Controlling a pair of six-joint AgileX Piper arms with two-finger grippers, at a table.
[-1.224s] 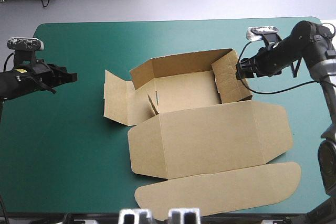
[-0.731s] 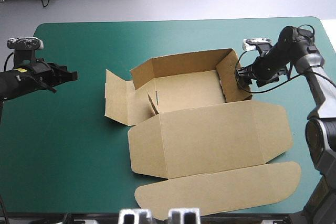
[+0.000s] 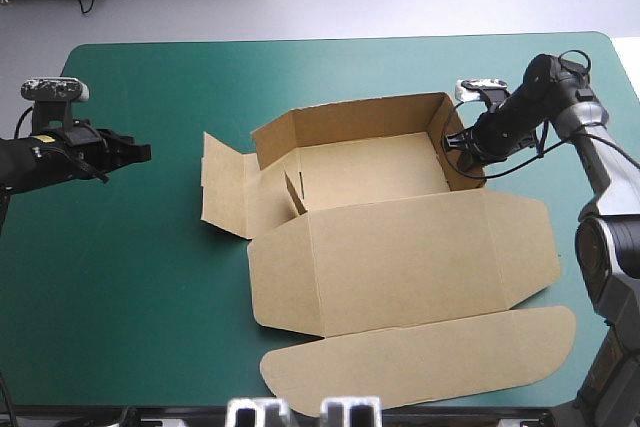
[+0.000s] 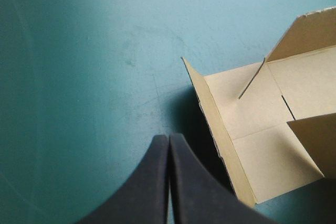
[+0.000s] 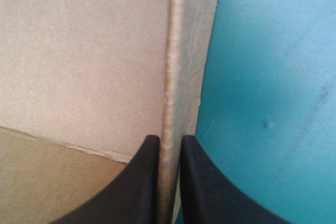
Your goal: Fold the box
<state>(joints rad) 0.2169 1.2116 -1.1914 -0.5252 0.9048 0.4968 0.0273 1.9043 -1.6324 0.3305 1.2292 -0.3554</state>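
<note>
Walls at the back and right of the brown box (image 3: 400, 247) stand raised in the high view, in the middle of the teal-green surface (image 3: 130, 277), with the lid flat toward the near edge. In the left wrist view, the left gripper (image 4: 168, 137) is closed to a point and empty, with the box's left flap just ahead. In the right wrist view, the right gripper (image 5: 167, 140) pinches the rim of the right wall.

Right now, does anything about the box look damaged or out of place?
No damage shows. The box is only half formed: its right wall is pinched by the right gripper, while the left side panel splays outward over the teal-green cover, so it looks lopsided.
</note>
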